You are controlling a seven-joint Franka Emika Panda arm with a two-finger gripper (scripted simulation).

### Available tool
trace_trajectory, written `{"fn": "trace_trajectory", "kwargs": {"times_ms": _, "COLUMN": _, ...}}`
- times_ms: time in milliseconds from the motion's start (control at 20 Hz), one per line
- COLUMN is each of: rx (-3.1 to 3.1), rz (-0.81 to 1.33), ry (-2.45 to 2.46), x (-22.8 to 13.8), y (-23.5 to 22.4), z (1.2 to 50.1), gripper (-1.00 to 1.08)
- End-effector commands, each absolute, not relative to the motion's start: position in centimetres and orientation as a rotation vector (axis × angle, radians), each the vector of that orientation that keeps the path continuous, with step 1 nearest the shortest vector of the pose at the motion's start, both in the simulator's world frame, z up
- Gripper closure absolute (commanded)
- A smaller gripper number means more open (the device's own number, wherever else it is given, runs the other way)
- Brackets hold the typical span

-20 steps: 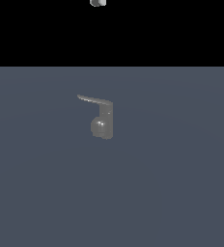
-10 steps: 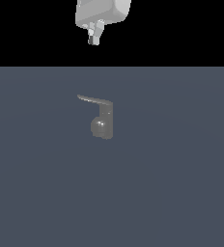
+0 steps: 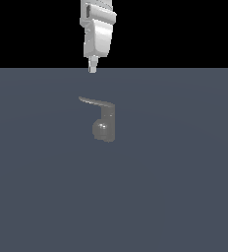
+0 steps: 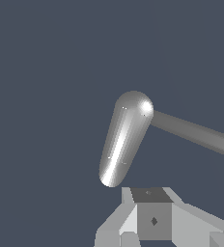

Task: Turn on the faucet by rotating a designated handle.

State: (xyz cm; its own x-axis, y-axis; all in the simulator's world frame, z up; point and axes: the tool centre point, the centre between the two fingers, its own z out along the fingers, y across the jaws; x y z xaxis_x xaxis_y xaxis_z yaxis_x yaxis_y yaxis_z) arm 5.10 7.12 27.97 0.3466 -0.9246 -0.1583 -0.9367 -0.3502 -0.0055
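The faucet point(image 3: 108, 124) is a small dull-grey post with a ball-like bulge point(image 3: 101, 129) low on its side, standing on a flat blue-grey floor. Its handle point(image 3: 93, 102) is a thin flat lever jutting from the post's top toward the exterior view's left. My gripper point(image 3: 92, 67) hangs above the handle's tip with a clear gap, touching nothing. Its fingers look pressed together and hold nothing. In the wrist view the handle point(image 4: 125, 141) appears as a shiny rounded shape, the rest of the faucet point(image 4: 196, 132) runs off from it, and my gripper point(image 4: 151, 202) sits just short of the handle's tip.
The blue-grey floor point(image 3: 175, 197) spreads flat all round the faucet. The white arm point(image 3: 98, 29) comes down from above, against a black background.
My gripper has come down from the top edge of the exterior view to just above the handle's tip. The faucet and handle have not moved.
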Motion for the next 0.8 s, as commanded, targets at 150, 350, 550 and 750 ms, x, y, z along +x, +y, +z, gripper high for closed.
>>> {"fn": "trace_trajectory", "kwargs": {"times_ms": 150, "rx": -2.398, "rz": 0.146, "ry": 1.936, "x": 7.7, "y": 8.4, "z": 23.9, "gripper": 1.08}}
{"fn": "trace_trajectory", "kwargs": {"times_ms": 350, "rx": -2.332, "rz": 0.1, "ry": 2.054, "x": 9.1, "y": 9.2, "z": 21.4, "gripper": 1.08}}
{"fn": "trace_trajectory", "kwargs": {"times_ms": 550, "rx": -2.279, "rz": 0.057, "ry": 2.138, "x": 10.1, "y": 9.8, "z": 19.5, "gripper": 1.08}}
{"fn": "trace_trajectory", "kwargs": {"times_ms": 750, "rx": -2.242, "rz": 0.024, "ry": 2.192, "x": 10.8, "y": 10.3, "z": 18.2, "gripper": 1.08}}
